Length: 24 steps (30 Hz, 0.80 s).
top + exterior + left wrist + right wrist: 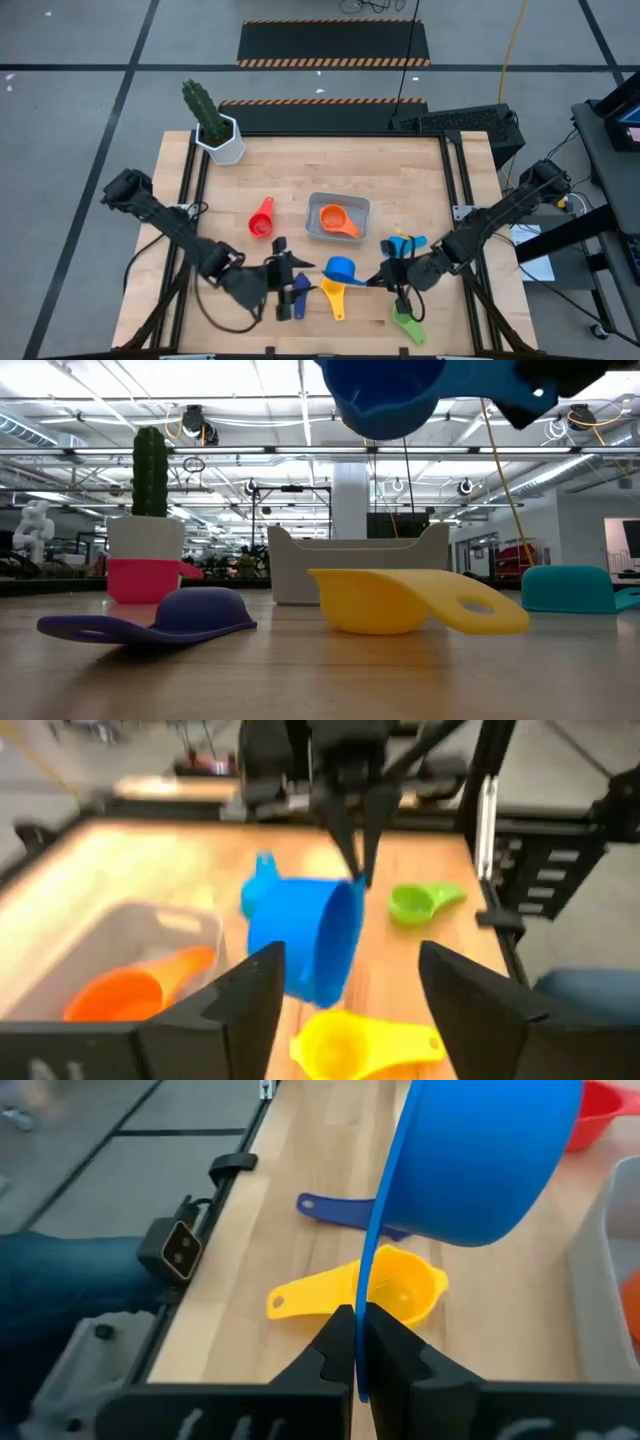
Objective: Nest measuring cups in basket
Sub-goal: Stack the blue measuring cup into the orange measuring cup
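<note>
The right end effector is pinched shut on the handle of the blue cup, holding it in the air on the near side of the basket, above the yellow cup. From the right wrist camera the blue handle runs straight into the closed jaws, and the bowl hangs tilted beyond them.

The left end effector stands wide and empty, just beside the blue cup on the side away from the right arm, over the navy cup.

The basket already holds the orange cup, bowl up, its handle pointing toward the right arm's side. The coming move probably turns on this: the basket lies just beyond the held cup, away from the surface's near edge, and the open left end effector is coming in to take the blue cup from the right one.
</note>
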Motion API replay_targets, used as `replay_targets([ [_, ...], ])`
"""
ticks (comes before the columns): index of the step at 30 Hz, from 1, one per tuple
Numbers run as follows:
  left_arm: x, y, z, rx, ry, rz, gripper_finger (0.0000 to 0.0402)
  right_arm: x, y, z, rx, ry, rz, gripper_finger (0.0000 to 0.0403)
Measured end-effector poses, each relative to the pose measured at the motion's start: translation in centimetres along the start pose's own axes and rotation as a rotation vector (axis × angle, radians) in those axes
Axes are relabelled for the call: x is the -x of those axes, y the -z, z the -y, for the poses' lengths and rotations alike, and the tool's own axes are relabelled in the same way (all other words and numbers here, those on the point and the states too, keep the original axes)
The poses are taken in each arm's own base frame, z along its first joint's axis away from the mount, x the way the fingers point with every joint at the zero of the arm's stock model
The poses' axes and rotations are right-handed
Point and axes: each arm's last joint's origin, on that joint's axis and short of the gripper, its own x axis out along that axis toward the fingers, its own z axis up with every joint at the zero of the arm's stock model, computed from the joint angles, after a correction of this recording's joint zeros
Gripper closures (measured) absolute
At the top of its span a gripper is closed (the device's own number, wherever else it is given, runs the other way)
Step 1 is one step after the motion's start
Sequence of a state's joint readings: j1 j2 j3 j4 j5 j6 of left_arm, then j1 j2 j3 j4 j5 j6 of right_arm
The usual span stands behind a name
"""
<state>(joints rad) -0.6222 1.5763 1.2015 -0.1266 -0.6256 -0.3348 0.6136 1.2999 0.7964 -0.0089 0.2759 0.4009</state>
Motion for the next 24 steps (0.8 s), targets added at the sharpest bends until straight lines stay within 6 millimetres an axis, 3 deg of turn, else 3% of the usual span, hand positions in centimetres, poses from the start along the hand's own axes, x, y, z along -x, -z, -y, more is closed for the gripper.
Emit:
replay_targets([
  [5,-2.5,1.2,-1.1,0.051,0.026,-0.094,0.013,-0.3,0.3,0.6,-0.011,-0.025,-0.024,0.0403],
  [10,-4.1,1.4,-2.6,0.098,0.018,-0.135,0.013,-0.4,0.6,0.8,-0.007,-0.033,-0.04,0.0403],
  [18,-4.7,2.9,-3.2,0.098,0.072,-0.187,0.018,-0.3,0.6,0.8,0.046,-0.034,-0.039,0.0403],
  [24,-5.0,3.1,-3.3,0.084,0.103,-0.118,0.0217,-0.3,0.6,0.8,0.061,-0.035,-0.037,0.0403],
])
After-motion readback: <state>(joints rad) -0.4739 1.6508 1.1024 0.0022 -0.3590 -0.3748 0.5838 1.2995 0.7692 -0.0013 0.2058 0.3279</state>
